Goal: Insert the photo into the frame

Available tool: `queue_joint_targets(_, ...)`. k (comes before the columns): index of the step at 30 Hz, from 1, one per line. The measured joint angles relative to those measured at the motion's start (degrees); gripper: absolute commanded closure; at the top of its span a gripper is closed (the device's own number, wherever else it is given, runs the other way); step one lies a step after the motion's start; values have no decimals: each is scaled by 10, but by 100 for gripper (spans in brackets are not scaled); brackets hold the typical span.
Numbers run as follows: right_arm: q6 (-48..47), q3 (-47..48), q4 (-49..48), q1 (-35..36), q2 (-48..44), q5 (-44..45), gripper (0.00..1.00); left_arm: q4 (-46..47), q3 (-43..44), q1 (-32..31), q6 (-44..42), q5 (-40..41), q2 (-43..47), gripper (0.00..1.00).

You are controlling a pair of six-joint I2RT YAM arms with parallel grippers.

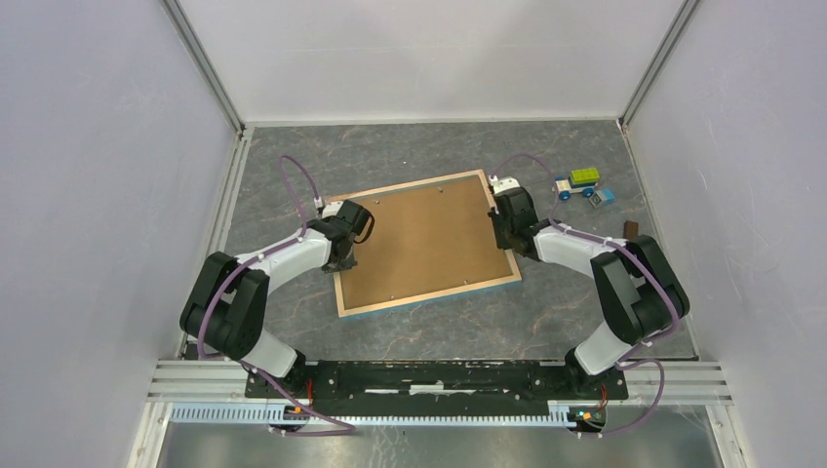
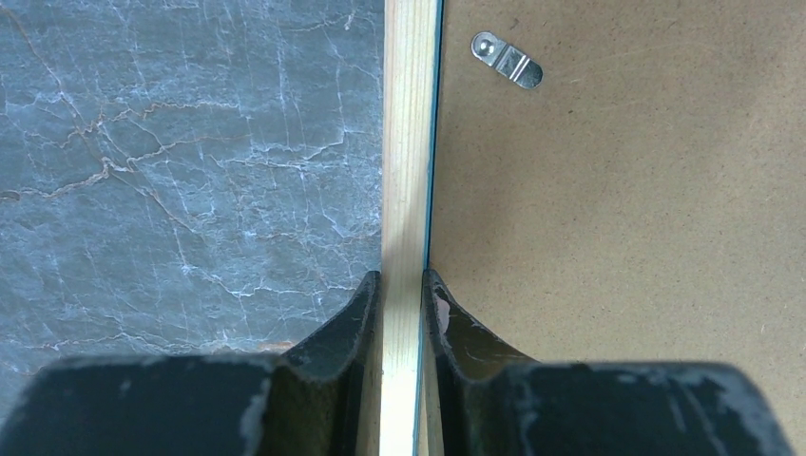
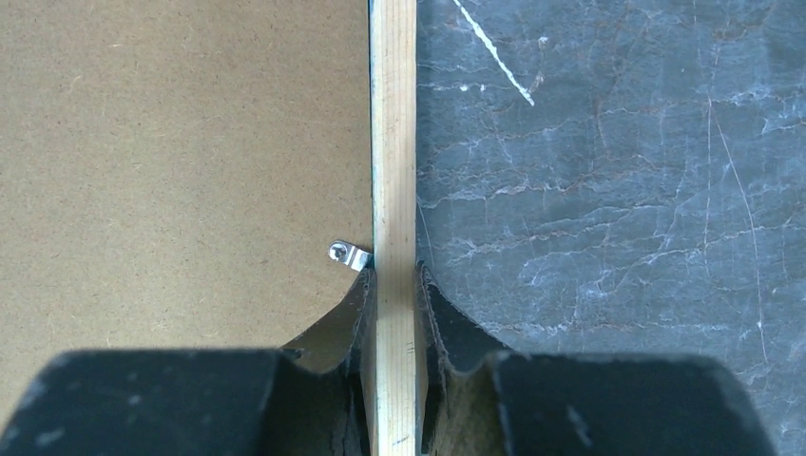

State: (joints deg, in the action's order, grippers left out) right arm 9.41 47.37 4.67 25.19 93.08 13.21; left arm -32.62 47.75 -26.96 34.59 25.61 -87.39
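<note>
Presently: both arms bend inward; left gripper (image 2: 402,285) and right gripper (image 3: 393,280) each pinch the frame (image 1: 429,294) by its wood rim; metal clip (image 2: 507,59) is clear only in the wrist views.

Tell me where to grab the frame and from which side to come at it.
Take the frame by its narrow wood rim, from above, with one finger outside and one inside on the backing board. It lies flat, back up, so the rim is what offers itself. The left pincer and right pincer straddle opposite sides.
</note>
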Motion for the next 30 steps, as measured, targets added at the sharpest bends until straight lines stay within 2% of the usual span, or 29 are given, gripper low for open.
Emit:
queue_joint_targets(2,0,-7,-5,0,-7,4,86,1,0,0,0,-1,0,80)
queue_joint_targets(4,0,-11,6,0,-15,5,65,3,0,0,0,-3,0,80)
queue_joint_targets(5,0,-13,13,0,-20,4,57,4,0,0,0,-5,0,80)
queue_joint_targets(7,1,-15,27,1,-32,-1,52,5,0,0,-2,-7,0,80)
queue_joint_targets(12,-9,-15,30,5,-60,-14,51,5,0,0,-2,-7,0,80)
queue_joint_targets(21,-25,-10,37,6,-39,-8,55,5,0,0,-3,-7,0,81)
queue_joint_targets(26,-28,-7,37,6,-22,-4,62,5,1,0,-5,-8,-1,81)
queue_joint_targets(30,-28,1,32,6,-12,0,73,5,1,0,-6,-8,-1,81)
